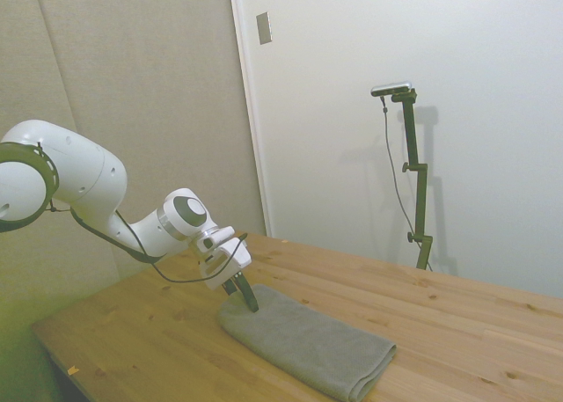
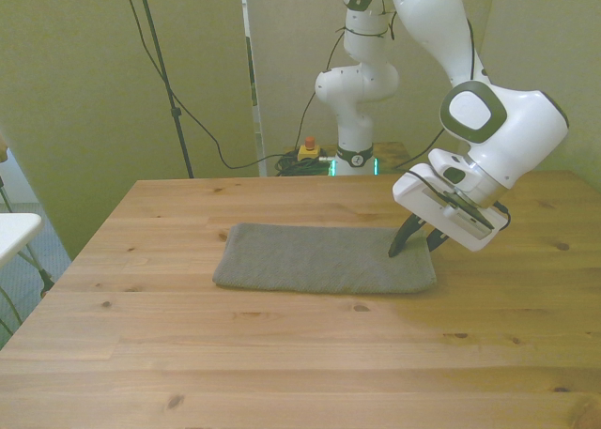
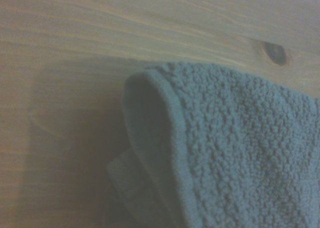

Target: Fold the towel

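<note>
The grey-brown towel [image 2: 319, 260] lies flat on the wooden table [image 2: 282, 354] as a long layered rectangle, also seen in the side view [image 1: 308, 345]. My gripper [image 2: 414, 246] is tilted down at the towel's end on the front view's right. It is open, with its dark fingers [image 2: 398, 245] down at the towel's far corner. In the side view the gripper [image 1: 244, 295] stands at the towel's left end. Close up, the wrist view has the towel's rolled, layered corner [image 3: 240, 153] on bare wood.
A small yellow and red button box [image 2: 307, 150] sits among cables behind the table. A white surface [image 2: 14, 230] juts in at the front view's left edge. Bare wood surrounds the towel on all sides.
</note>
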Available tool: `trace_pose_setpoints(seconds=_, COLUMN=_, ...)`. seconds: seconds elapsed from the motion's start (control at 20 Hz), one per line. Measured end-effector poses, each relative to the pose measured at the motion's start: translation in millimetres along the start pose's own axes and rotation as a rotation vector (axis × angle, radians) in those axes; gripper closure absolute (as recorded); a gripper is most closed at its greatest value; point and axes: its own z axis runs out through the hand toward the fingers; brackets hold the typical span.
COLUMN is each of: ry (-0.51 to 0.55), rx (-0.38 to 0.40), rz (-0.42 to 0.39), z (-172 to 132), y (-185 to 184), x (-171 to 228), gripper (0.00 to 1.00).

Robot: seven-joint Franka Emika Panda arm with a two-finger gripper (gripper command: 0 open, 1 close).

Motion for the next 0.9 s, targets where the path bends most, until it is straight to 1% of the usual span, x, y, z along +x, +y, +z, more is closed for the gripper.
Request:
trace_pose_setpoints(seconds=0.2, ry=0.002, rx=0.008, rz=0.007, z=-3, y=3, x=3, gripper=1.0)
trace_pose_setpoints(seconds=0.35, ry=0.01, rx=0.023, rz=0.029, z=-14, y=13, x=13, gripper=1.0)
trace_pose_setpoints(seconds=0.6, ry=0.02, rx=0.043, rz=0.074, z=-30, y=38, x=33, gripper=1.0)
trace_pose_setpoints(seconds=0.9, ry=0.012, rx=0.062, rz=0.128, z=-30, y=73, x=58, gripper=1.0)
